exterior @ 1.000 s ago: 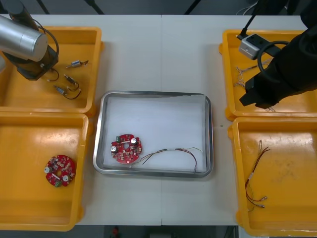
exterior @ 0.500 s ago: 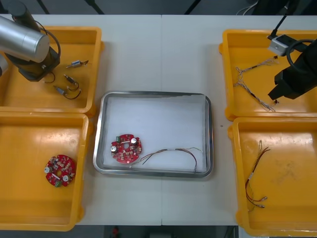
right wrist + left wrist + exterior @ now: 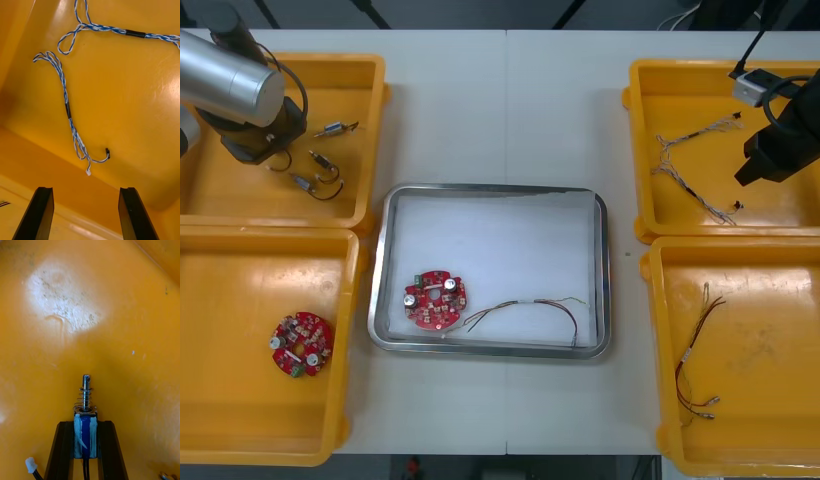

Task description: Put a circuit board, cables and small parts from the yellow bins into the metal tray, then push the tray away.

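Note:
My left gripper (image 3: 86, 425) is shut on a small metal part (image 3: 86, 397), a blue body with a spring and pin, low over the floor of the far-left yellow bin (image 3: 240, 190). From the front, the left arm (image 3: 250, 135) covers that spot. My right gripper (image 3: 86, 210) hangs open over the far-right yellow bin (image 3: 650, 150), with nothing between its fingers (image 3: 39, 213). A twisted blue and white cable (image 3: 69, 112) lies just beyond them. The metal tray (image 3: 492, 190) holds a round red circuit board (image 3: 435, 299) and a thin red and yellow cable (image 3: 530, 308).
Other small metal parts (image 3: 320, 160) lie in the far-left bin. Another red circuit board (image 3: 301, 344) rests in the near-left bin (image 3: 240, 430). Red and yellow cables (image 3: 695, 350) lie in the near-right bin (image 3: 760, 440). Bare table separates tray and bins.
My left gripper has shut on the small metal part. The right arm has drawn back toward the right edge, uncovering the blue and white cables.

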### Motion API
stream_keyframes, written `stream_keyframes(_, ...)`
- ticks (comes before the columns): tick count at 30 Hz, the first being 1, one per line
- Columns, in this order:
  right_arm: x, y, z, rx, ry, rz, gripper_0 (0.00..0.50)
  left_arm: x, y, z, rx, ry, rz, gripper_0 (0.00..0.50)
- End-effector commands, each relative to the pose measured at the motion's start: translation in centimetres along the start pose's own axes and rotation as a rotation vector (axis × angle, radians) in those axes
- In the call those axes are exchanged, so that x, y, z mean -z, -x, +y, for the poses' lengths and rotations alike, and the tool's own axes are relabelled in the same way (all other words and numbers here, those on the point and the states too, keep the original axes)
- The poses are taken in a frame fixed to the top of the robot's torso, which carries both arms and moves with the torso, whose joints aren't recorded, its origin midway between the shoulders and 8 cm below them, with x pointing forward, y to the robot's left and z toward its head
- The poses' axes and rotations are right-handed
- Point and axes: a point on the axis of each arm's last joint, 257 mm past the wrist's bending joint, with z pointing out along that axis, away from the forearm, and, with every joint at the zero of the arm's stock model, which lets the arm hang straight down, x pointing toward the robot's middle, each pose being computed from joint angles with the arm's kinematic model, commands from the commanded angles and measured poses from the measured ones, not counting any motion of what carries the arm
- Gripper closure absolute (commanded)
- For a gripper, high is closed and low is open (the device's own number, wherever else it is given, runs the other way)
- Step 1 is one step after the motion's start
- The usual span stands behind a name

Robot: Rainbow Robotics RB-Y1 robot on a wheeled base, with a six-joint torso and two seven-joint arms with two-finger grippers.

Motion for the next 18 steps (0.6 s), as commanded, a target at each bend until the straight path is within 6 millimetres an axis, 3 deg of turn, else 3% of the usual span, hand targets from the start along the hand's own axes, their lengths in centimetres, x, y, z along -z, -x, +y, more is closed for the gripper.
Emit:
stream_keyframes(1,-0.5,3.4,0.1,0.062,-0.014,-0.066,0.000,3.4,1.5,-2.0,-0.084,-0.022,0.017,0.500)
stream_keyframes(11,-4.9,4.3,0.7,0.104,-0.047,-0.080,0.000,9.2,1.6,-0.9,-0.193,0.016,0.095,0.500)
stream_keyframes(18,-6.7,4.1,1.5,0.110,-0.048,-0.061,0.000,12.1,1.4,0.1,-0.283,0.045,0.136,0.500)
